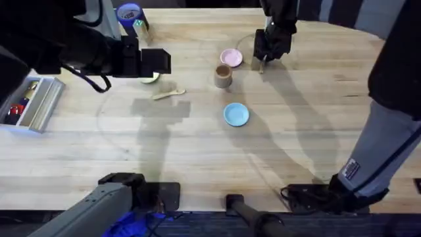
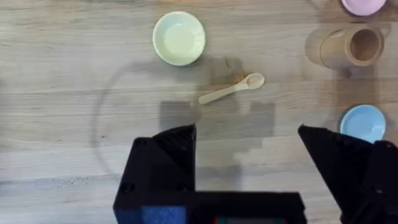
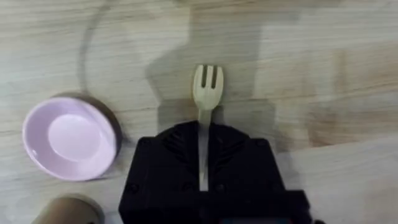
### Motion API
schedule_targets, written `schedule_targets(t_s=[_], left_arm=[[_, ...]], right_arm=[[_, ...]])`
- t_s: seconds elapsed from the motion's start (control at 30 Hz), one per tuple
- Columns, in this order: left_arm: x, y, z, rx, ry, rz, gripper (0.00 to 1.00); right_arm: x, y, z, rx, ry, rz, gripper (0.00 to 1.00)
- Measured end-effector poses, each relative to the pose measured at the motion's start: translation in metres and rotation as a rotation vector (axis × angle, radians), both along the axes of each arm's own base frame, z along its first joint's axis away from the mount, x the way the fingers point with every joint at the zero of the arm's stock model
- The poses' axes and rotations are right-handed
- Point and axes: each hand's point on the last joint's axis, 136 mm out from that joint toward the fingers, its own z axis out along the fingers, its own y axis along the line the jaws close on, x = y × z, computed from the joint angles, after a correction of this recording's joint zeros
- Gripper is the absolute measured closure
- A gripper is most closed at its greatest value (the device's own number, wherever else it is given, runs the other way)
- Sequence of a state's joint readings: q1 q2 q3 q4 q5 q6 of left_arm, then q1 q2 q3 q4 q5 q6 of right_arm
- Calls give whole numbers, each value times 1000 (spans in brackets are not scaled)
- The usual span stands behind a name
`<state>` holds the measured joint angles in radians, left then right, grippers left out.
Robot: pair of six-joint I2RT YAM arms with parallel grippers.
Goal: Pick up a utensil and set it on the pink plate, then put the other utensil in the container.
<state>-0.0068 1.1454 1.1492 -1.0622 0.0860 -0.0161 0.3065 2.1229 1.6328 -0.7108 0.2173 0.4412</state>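
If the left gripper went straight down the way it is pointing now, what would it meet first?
Most likely bare table. The left gripper hangs open over wood, with the wooden spoon just beyond its fingertips and the yellow-green plate farther off. Depth is unclear, so a slight forward lean could bring it onto the spoon.

My right gripper sits at the far side of the table, clamped on the fork, just right of the pink plate. The cup stands just in front of that plate, the blue plate nearer still. Spoon lies off to the cup's left, with the green plate just behind it.
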Motion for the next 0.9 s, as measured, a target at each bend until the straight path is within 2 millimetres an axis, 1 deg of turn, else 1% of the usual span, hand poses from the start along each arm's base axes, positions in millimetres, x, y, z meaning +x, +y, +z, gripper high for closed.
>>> schedule_targets(t_s=[0.23,0.4,0.5,0.67,0.9], left_arm=[[0,0,0,0,0,0,7],[0,0,0,0,0,0,7],[0,0,0,0,-1,0,7],[1,0,0,0,-3,0,7],[1,0,0,0,-3,0,7]], right_arm=[[16,6,5,12,-14,3,954],[29,11,27,27,-59,5,962],[33,16,37,33,-75,15,967],[33,38,45,77,-76,97,972],[21,72,44,145,-45,260,970]])
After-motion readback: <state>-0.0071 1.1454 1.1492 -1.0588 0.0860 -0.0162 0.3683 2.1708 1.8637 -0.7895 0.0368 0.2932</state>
